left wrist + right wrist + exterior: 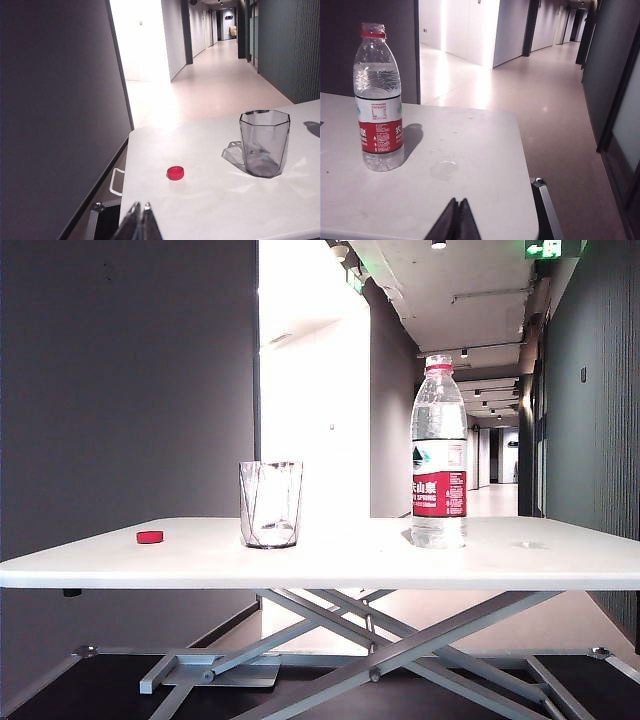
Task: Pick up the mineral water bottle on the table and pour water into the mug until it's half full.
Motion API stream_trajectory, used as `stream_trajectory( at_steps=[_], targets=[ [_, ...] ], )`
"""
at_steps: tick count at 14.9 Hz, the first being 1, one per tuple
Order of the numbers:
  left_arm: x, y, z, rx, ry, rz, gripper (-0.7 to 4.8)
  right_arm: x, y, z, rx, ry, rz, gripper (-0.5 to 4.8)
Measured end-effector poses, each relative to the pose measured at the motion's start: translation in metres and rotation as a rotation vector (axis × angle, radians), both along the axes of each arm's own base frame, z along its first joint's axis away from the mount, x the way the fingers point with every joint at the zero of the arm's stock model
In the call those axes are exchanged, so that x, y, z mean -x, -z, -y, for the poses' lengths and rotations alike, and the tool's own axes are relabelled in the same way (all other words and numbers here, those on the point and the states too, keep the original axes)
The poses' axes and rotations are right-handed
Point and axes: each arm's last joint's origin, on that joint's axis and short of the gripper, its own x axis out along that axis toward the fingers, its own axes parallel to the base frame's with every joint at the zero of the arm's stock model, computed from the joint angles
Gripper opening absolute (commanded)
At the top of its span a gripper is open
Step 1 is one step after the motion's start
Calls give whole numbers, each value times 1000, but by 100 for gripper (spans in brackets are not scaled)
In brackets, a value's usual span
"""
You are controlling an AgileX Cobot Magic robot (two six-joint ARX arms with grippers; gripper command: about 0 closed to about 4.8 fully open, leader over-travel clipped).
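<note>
The mineral water bottle (438,452) stands upright and uncapped on the right half of the white table (330,562); its red label and neck ring show in the right wrist view too (378,100). The mug (270,504) is a clear faceted glass, empty, standing left of the bottle, and the left wrist view shows it as well (264,143). My left gripper (142,205) is shut with nothing in it, back over the near table edge. My right gripper (458,200) is shut and empty, well short of the bottle. Neither gripper appears in the exterior view.
A small red bottle cap (150,536) lies on the table's left part, nearer my left gripper (175,172). A small water patch (444,169) sits beside the bottle. A corridor stretches behind the table, with a dark wall at the left.
</note>
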Motion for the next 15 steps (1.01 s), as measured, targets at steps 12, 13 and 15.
stream_trajectory(
  at_steps=[12,13,15],
  targets=[
    [0,0,1,46,56,-9,-5,0,0,-1,-75,-39,0,-5],
    [1,0,3,97,133,-24,-5,0,1,-3,-147,-104,-11,-5],
    [2,0,8,161,310,-60,-5,1,3,-8,-197,-292,-55,-5]
  ],
)
